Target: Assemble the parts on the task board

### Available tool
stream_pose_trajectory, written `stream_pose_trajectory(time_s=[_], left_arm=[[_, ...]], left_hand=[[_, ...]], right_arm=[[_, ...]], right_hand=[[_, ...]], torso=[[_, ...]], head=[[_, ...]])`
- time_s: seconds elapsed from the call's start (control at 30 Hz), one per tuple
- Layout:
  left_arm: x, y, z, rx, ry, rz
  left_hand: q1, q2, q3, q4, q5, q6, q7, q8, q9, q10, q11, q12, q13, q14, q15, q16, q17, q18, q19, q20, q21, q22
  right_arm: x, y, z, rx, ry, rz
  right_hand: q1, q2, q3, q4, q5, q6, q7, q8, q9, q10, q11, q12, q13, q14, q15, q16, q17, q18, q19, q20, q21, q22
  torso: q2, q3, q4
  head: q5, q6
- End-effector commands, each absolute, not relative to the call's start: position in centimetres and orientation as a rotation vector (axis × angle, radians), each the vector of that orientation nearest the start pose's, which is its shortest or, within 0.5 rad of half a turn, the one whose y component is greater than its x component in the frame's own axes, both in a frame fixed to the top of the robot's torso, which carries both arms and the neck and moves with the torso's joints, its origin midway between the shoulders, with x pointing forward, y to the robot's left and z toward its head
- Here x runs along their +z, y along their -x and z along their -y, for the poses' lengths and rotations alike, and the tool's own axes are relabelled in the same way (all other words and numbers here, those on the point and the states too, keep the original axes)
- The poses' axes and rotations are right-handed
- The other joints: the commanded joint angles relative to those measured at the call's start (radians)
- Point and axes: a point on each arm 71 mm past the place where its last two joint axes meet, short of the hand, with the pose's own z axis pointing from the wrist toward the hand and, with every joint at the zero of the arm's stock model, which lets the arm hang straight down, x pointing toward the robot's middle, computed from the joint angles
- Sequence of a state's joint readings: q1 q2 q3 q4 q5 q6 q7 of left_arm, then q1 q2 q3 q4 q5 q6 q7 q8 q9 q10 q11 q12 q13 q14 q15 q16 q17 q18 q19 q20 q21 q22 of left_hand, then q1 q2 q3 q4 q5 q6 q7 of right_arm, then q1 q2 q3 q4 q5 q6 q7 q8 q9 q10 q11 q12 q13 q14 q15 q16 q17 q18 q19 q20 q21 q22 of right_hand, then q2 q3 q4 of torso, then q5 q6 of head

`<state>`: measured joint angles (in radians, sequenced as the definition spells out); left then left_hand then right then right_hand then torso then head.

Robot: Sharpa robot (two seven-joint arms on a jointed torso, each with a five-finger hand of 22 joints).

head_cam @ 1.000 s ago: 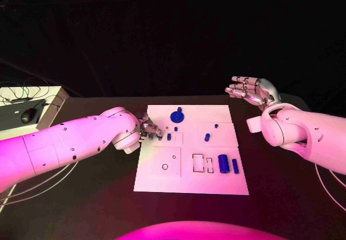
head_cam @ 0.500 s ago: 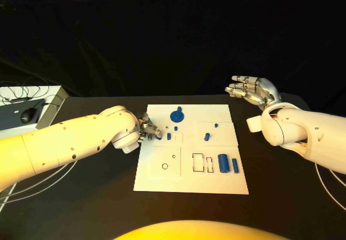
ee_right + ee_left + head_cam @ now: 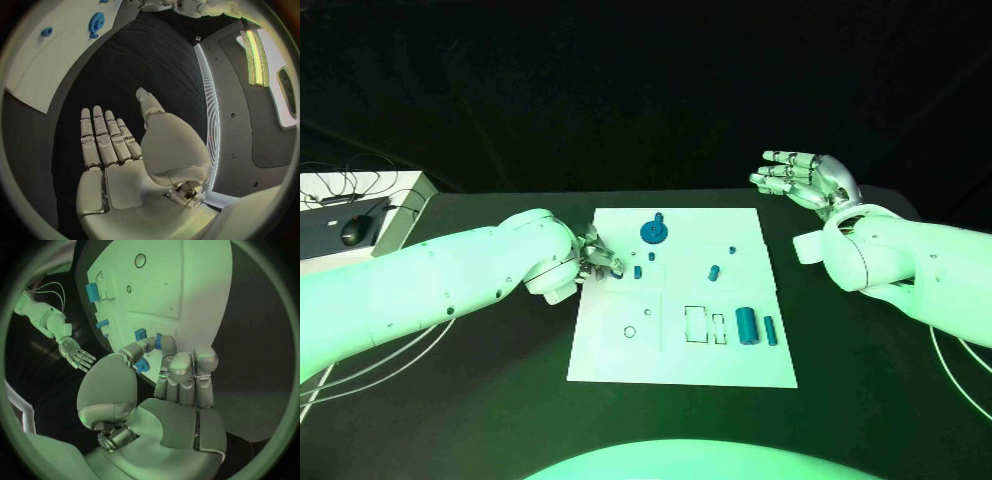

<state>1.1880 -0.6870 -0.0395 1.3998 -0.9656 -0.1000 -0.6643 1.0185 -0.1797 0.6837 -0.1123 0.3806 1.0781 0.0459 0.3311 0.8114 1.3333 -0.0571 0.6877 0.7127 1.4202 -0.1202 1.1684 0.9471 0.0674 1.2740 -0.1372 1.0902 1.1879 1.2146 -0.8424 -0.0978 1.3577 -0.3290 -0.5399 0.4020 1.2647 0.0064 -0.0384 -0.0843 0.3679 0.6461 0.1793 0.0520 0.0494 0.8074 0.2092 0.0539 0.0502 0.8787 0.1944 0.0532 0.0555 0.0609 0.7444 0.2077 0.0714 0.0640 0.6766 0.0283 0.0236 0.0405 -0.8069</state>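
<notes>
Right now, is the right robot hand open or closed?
Open. The right robot hand holds nothing, its fingers stretched out straight and apart from the thumb, off the task board.

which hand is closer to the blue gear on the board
Left. The left hand is at the task board's left edge, just below-left of the gear. The right hand hangs open off the board's far right corner.

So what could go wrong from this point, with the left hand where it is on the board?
The left hand pinches a small blue part between fingertips at the task board's left edge; so light a grip could let it slip or tilt. Its fingers sit close to other blue pegs, which they might knock. The right hand hovers open off the board, so it cannot steady the board if it slides.
</notes>
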Motion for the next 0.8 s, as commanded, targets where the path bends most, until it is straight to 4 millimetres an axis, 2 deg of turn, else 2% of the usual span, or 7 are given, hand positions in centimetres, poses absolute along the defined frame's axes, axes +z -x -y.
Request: stream_pose_trajectory(time_s=[0.03,0.4,0.8], left_arm=[[-24.39,-49.43,-18.44,-0.325,0.479,-2.284],[-24.46,-49.52,-17.90,-0.330,0.465,-2.294],[-24.46,-49.56,-17.55,-0.335,0.461,-2.295]], left_hand=[[0.022,0.037,-0.013,-0.005,-0.002,0.118,-0.084,0.003,0.131,0.049,-0.041,-0.005,0.000,-0.006,-0.007,0.008,0.003,-0.008,0.003,0.003,0.004,0.003],[0.024,0.074,-0.073,-0.007,-0.008,0.144,-0.092,0.001,0.128,0.070,-0.041,-0.004,-0.013,-0.003,-0.002,0.027,0.015,-0.014,0.011,0.008,0.025,0.020],[0.021,0.085,-0.081,-0.014,-0.007,0.156,-0.095,0.000,0.128,0.080,-0.042,-0.003,-0.020,-0.002,-0.001,0.035,0.016,-0.016,0.011,0.010,0.030,0.023]], right_arm=[[-18.94,-51.32,26.76,1.126,-0.788,-1.331],[-18.93,-51.30,26.80,1.126,-0.788,-1.331],[-18.94,-51.30,26.82,1.127,-0.787,-1.334]], right_hand=[[0.000,-0.001,0.002,-0.006,0.006,-0.009,0.078,-0.006,-0.001,-0.002,0.002,-0.004,0.000,-0.007,-0.001,0.001,-0.001,-0.004,-0.006,-0.002,-0.004,-0.001],[0.000,-0.001,0.002,-0.006,0.006,-0.009,0.078,-0.006,-0.001,-0.002,0.002,-0.004,0.000,-0.007,-0.001,0.001,-0.001,-0.004,-0.006,-0.002,-0.004,-0.001],[0.000,-0.001,0.002,-0.006,0.006,-0.009,0.078,-0.006,-0.001,-0.002,0.002,-0.004,0.000,-0.007,-0.001,0.001,-0.001,-0.004,-0.006,-0.002,-0.004,-0.001]], torso=[[0.000,0.0006,-0.0003],[0.000,0.0007,-0.0004],[0.000,0.0002,0.0002]], head=[[0.000,-0.001],[0.000,-0.002],[-0.001,-0.004]])
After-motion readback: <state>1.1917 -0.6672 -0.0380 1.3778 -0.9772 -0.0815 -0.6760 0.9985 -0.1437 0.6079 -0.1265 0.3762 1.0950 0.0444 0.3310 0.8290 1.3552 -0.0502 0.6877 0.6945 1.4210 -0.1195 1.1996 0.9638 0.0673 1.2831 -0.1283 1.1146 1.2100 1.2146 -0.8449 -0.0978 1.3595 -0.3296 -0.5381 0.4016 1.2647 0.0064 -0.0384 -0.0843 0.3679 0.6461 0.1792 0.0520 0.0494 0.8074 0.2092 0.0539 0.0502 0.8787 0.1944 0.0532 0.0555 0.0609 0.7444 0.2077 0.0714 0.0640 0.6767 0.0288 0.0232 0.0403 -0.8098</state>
